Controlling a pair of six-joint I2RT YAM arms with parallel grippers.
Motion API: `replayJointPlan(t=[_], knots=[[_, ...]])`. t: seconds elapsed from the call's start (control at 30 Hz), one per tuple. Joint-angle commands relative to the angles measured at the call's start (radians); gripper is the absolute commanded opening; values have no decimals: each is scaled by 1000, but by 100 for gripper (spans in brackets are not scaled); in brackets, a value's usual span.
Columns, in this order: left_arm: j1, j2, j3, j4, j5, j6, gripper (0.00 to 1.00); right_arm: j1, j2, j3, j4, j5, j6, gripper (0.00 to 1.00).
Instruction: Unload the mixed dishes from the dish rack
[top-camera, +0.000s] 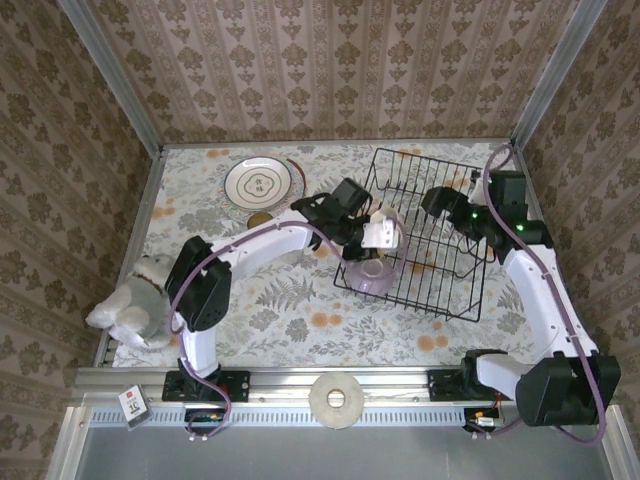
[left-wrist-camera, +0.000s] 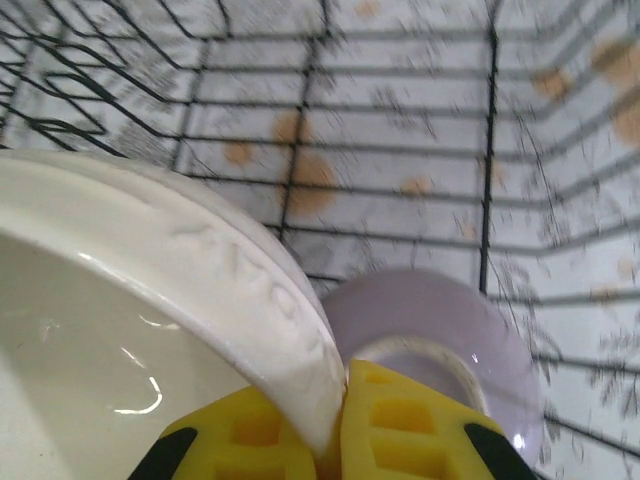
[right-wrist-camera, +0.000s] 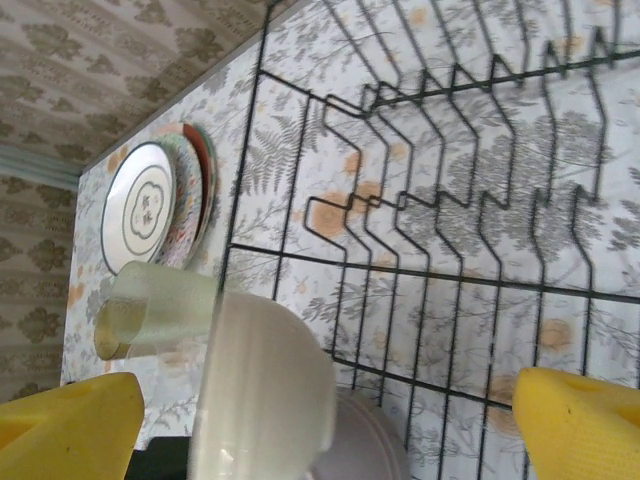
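We find the left gripper (left-wrist-camera: 340, 425) pressed together on the rim of the cream bowl (left-wrist-camera: 150, 330), one yellow pad inside the wall and one outside, a pinch suited to lifting it by its edge. The bowl hangs tilted over the lilac bowl (left-wrist-camera: 440, 320), which rests in the dish rack (top-camera: 430, 200); whether the two touch we cannot tell. The right gripper (right-wrist-camera: 320, 425) stands spread wide over the rack, holding nothing and, in our judgement, coming to take the bowl from the left. Plates (top-camera: 258, 182) lie stacked on the table (top-camera: 300, 320) outside the rack, with a tumbler (right-wrist-camera: 150, 305) near them.
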Motion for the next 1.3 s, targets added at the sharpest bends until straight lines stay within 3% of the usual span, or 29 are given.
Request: replayJointPlan(t=[0.0,0.3,0.47,0.6,0.77,1.0,1.27], knots=[[-8,-70,-12,29,-47,218,0,65,47,75,-108,49,-65,96],[-31,-85,-20,43,-152,354,0,247,201,215,-264,237,-177,89],[-43,-62,3,62,-220,398,0,287,259,262,-305,328,-199,82],[-53,-49,8,83,-261,428,0,324,310,300,-352,428,-217,71],[-54,-41,17,99,-278,444,0,345,340,307,-371,465,-222,62],[-63,-23,28,105,-329,491,0,381,375,324,-397,549,-220,30],[-74,-3,27,151,-385,521,0,390,396,318,-389,536,-198,3]])
